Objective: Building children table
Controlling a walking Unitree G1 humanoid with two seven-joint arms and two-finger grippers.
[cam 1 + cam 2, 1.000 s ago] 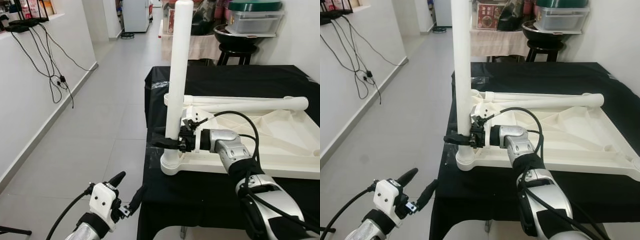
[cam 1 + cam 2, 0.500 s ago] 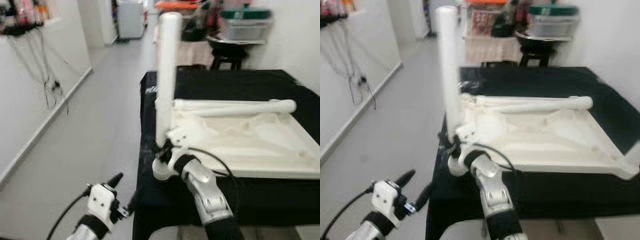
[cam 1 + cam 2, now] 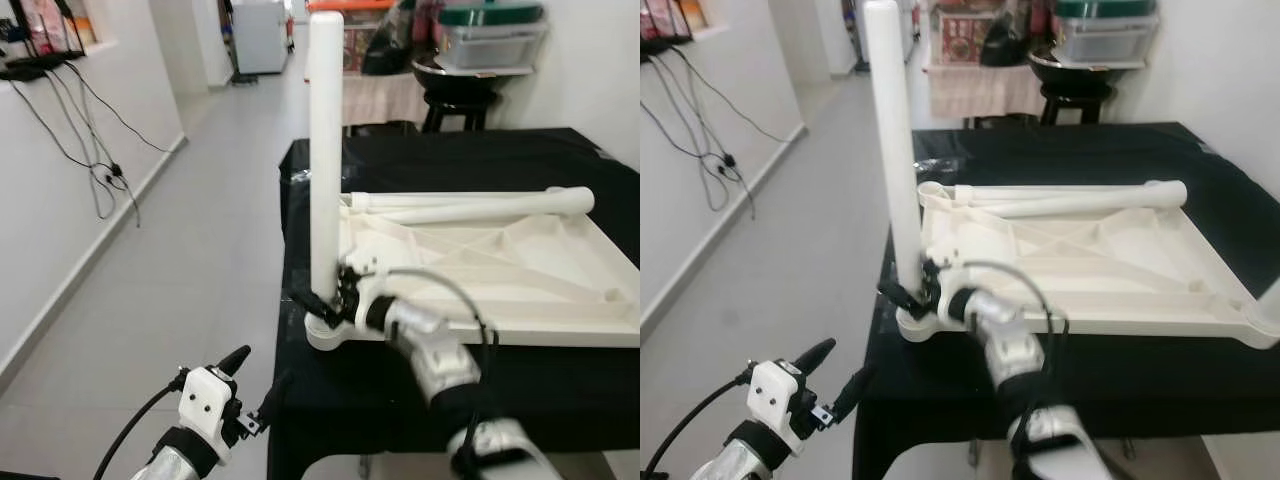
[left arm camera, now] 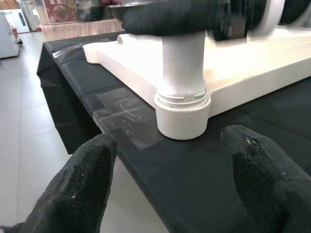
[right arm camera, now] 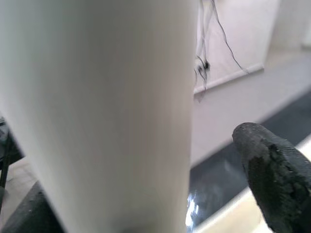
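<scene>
Now the right gripper sits lower on the upright white leg than a second ago, down near the collar at its base rather than partway up the shaft. Head camera has also shifted between frames, so part of that change is viewpoint. Fingers stand either side of the leg; in the right wrist view one fingertip shows a gap of daylight from the tube, so contact cannot be confirmed there. Whether the grip is clamped or loose: cannot tell.

Leg stands vertical in the near-left corner socket of the upturned white tabletop. A second leg lies flat along the tabletop's far edge, as it did a second ago.

Left gripper hangs low off the table's near-left corner, over the floor, about where it was a second ago. Fingers spread apart, holding nothing; left wrist view looks between them at the socket.

Edges: tabletop lies on a table draped in black cloth. The socket corner sits close to the cloth's near-left edge, with a narrow strip of cloth around it. Cloth drops straight off on the left side.

Open room: wide grey tiled floor runs left of the table to a white wall with hanging cables. Stool and storage boxes stand beyond the far end.
</scene>
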